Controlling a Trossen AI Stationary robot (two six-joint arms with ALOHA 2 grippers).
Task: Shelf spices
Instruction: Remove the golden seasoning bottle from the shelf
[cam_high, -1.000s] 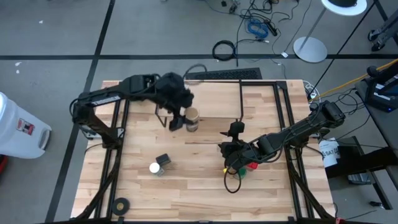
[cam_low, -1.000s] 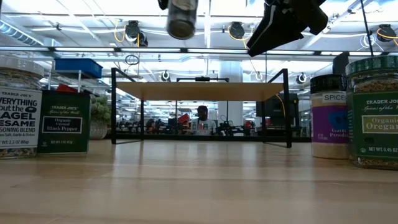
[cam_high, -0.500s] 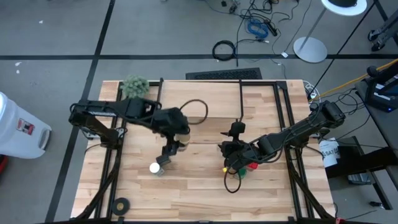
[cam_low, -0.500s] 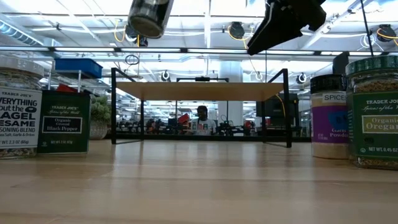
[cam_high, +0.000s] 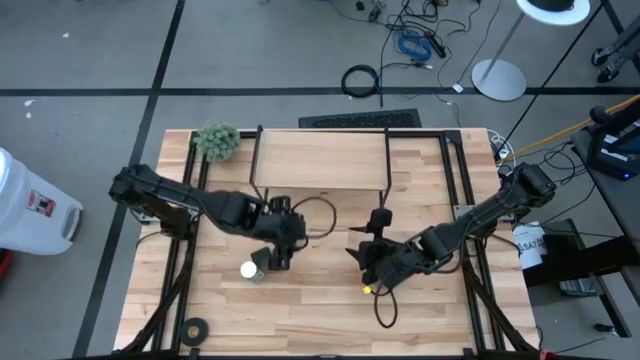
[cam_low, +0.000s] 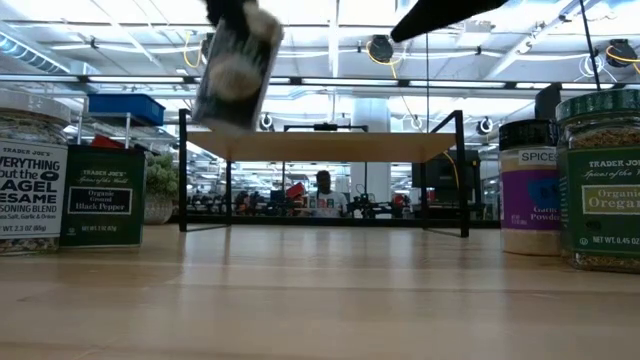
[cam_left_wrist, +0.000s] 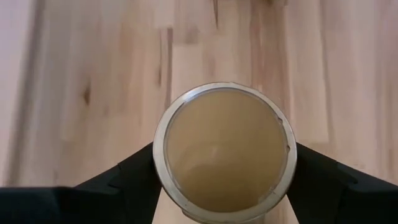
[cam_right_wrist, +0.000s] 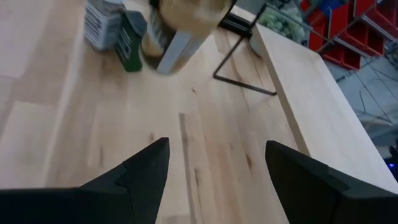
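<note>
The tan jar hangs in the air above the table, clamped across its body by the left gripper, one dark finger pressing on each side; the left wrist view looks straight at its round end. In the low view the jar is tilted and sits higher than the shelf board, in front of it, towards the board's left end. From above, the left gripper is over the tabletop, with the shelf at about 1 o'clock from it. A white-lidded jar stands at about 7 o'clock, just beside the gripper.

The step in hand looks like lowering this jar towards the tabletop. To do it well, the jar should come upright first, since a tilted base would rock on landing. The approach should keep clear of the white-lidded jar. Setting it down towards one side of the tabletop would leave room for the other spices. The fingers should let go only once the base sits flat.

The right gripper waits at about 3 o'clock from the left one, well above the table, its jaws spread and holding nothing.
</note>
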